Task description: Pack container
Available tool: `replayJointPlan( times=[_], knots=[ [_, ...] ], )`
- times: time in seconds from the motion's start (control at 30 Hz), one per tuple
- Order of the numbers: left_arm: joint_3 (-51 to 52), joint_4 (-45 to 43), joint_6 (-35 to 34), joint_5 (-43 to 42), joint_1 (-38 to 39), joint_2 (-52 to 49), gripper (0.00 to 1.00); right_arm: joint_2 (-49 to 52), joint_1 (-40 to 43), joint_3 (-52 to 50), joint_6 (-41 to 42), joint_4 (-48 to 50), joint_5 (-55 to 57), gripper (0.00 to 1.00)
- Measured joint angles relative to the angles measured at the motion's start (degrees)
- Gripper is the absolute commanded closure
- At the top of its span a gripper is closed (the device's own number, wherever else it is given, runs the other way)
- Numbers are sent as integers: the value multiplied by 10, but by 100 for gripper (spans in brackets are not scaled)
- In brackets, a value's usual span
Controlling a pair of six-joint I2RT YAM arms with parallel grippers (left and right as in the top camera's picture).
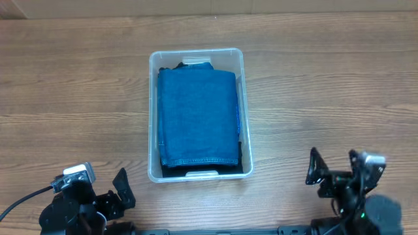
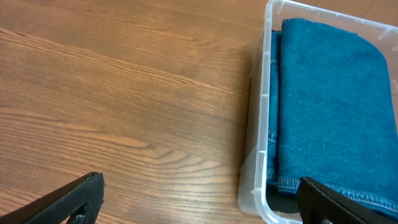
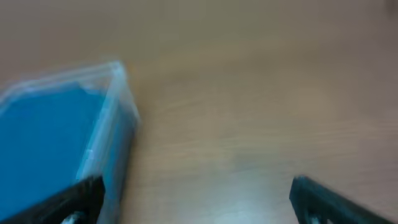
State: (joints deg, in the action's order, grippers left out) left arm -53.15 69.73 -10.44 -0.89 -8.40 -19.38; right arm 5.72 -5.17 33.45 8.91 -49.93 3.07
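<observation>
Both claws sat nearest, below the container (image 1: 151, 117): the left gripper (image 1: 104, 199) off its lower left corner, the right gripper (image 1: 334, 171) off its lower right, each spread wide and empty. A folded blue denim cloth (image 1: 198, 117) lay flat inside, filling it, so packing looked finished and neither claw needed to touch it.

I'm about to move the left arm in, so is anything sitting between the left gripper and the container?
Nothing visible. Only bare table lies between the left gripper and the container, in both the overhead and left wrist views. The gripper is open, and a folded blue cloth fills the container.
</observation>
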Motion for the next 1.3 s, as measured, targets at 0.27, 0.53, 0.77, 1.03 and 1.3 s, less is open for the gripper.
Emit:
replayJointPlan(
  times=[0.27,0.53,0.77,1.03,1.3],
  knots=[
    [2,1,0,0,0,0,0,-39,3,-324,-27,449,-17,0],
    [2,1,0,0,0,0,0,-32,3,-324,-30,448,-19,0],
    [2,1,0,0,0,0,0,-32,3,-324,-29,448,-22,0],
    [190,-215,37,-38,0,72,0,-32,3,-324,-30,447,-23,0],
    [523,-666,92,-156,41,184,0,-32,3,-324,-30,448,-23,0]
  ],
)
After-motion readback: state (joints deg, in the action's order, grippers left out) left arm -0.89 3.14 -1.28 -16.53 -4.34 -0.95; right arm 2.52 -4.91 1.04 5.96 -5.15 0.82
